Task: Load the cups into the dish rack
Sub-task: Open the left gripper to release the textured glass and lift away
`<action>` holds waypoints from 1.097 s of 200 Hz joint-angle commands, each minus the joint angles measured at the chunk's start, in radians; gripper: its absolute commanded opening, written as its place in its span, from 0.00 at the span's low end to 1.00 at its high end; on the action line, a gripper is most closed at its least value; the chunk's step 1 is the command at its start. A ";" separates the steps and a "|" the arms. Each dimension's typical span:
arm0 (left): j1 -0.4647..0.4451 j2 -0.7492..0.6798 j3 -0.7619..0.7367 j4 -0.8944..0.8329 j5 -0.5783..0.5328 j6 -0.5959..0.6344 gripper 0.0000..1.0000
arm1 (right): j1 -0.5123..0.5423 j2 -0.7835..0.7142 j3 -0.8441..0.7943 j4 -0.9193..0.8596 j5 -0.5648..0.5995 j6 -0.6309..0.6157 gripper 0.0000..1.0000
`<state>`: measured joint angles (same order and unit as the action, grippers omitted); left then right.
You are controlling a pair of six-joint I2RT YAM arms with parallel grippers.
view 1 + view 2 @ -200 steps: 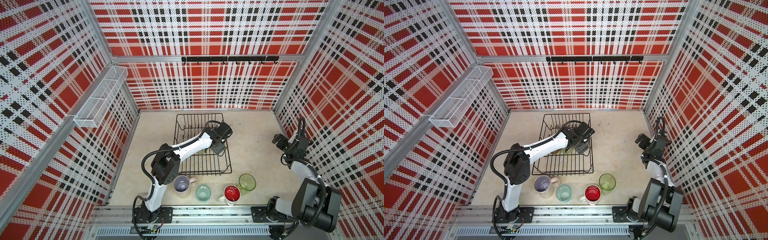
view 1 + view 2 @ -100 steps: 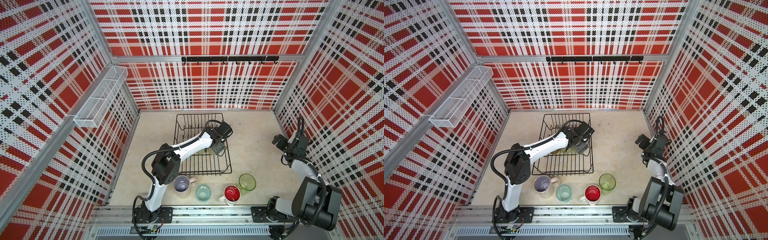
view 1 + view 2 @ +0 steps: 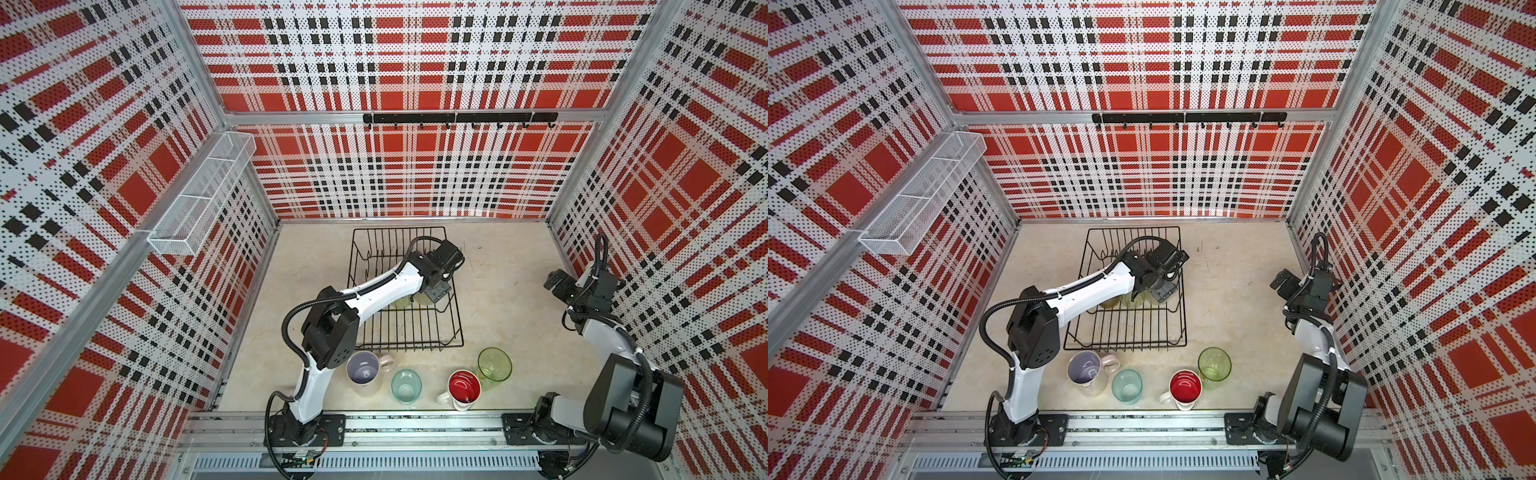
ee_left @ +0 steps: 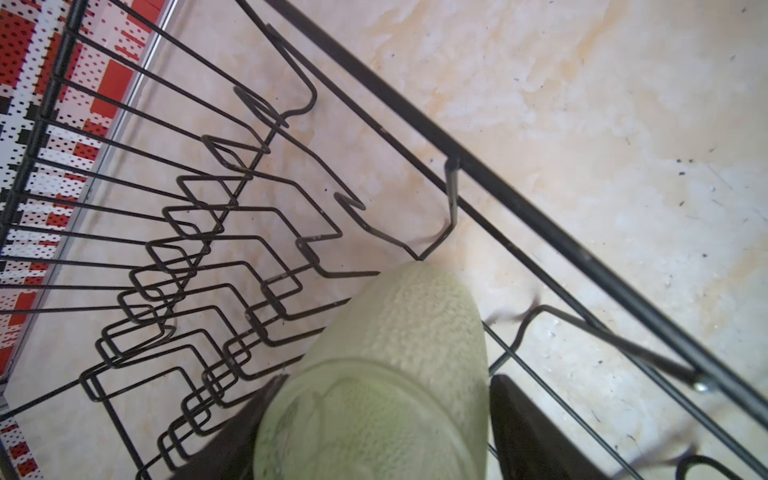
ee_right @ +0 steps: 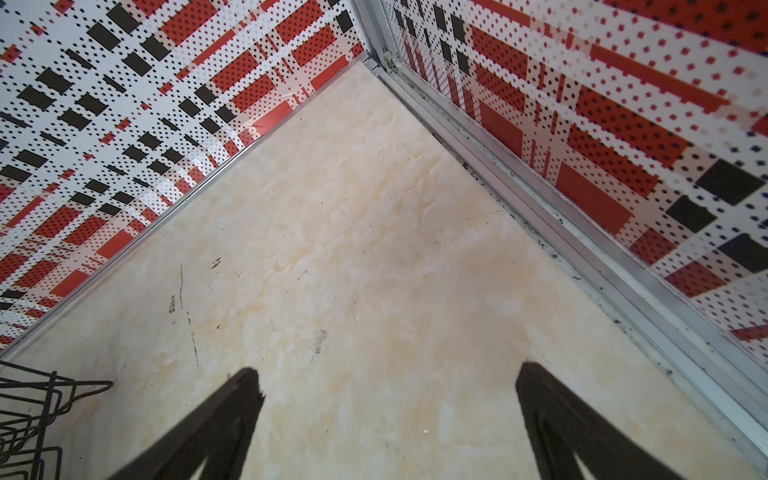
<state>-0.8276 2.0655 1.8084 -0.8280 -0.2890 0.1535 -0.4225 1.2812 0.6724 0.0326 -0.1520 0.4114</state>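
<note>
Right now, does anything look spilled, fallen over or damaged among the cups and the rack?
Nothing stands out. The pink mug, teal tumbler, white mug and green tumbler stand upright on the table before the dish rack, with no spill. The left gripper has the frosted cup between its jaws, over the rack.

No legible text, labels, brands or numbers in any view. Red, white and black plaid perforated wall panels (image 3: 415, 62) show pattern only.
</note>
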 commanded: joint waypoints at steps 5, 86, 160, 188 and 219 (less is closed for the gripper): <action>0.023 -0.066 -0.010 0.065 0.055 -0.022 0.74 | -0.002 0.012 0.023 -0.004 0.005 -0.005 1.00; 0.068 -0.097 -0.088 0.118 0.193 -0.067 0.74 | -0.002 0.018 0.027 -0.010 0.005 0.002 1.00; 0.075 -0.130 -0.173 0.179 0.224 -0.087 0.75 | -0.004 -0.029 0.009 -0.016 0.069 0.023 1.00; 0.073 -0.133 -0.181 0.179 0.218 -0.088 0.77 | -0.006 -0.008 0.031 -0.059 0.087 0.038 1.00; 0.071 -0.149 -0.179 0.184 0.218 -0.090 0.80 | -0.005 -0.001 0.039 -0.070 0.089 0.029 1.00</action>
<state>-0.7578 1.9697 1.6367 -0.6628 -0.0841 0.0711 -0.4225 1.2739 0.6872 -0.0158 -0.0742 0.4397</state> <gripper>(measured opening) 0.795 0.999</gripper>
